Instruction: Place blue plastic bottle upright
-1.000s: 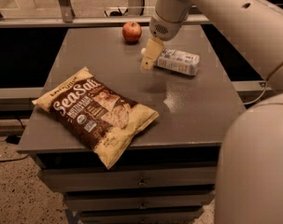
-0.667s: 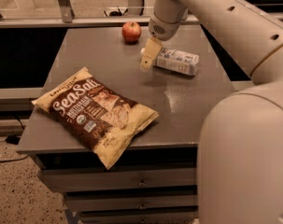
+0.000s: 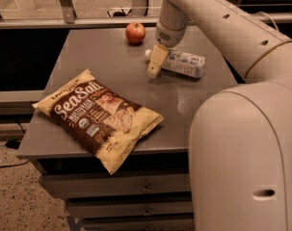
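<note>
Gripper (image 3: 154, 61) has dipped slightly beside the lying blue plastic bottle (image 3: 184, 63), which hasn't moved; its opening cannot be told

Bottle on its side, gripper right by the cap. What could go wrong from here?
1. The blue plastic bottle lies on its side; a nudge from the gripper beside its cap could roll it toward the edge of the table.
2. Grasped only near the cap, it might slip or tip when stood up.
</note>
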`<act>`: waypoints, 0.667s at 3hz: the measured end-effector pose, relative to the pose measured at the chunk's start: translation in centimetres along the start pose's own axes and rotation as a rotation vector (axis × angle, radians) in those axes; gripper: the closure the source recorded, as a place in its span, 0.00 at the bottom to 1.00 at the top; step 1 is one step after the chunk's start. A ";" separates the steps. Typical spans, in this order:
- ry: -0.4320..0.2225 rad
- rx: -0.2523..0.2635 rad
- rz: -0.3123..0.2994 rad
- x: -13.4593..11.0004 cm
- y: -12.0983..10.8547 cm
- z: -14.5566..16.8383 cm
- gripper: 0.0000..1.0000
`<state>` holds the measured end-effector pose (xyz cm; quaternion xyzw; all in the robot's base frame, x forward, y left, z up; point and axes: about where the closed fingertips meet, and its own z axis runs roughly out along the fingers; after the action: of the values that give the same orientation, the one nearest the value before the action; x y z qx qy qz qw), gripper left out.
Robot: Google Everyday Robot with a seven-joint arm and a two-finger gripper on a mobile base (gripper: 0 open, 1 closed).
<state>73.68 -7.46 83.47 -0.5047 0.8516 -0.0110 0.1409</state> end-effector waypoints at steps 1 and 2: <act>0.003 0.005 0.011 0.5 -0.7 0.2 0.17; -0.017 0.016 0.010 0.6 -1.2 -0.8 0.39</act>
<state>74.20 -8.68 84.31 -0.4994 0.8528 -0.0127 0.1522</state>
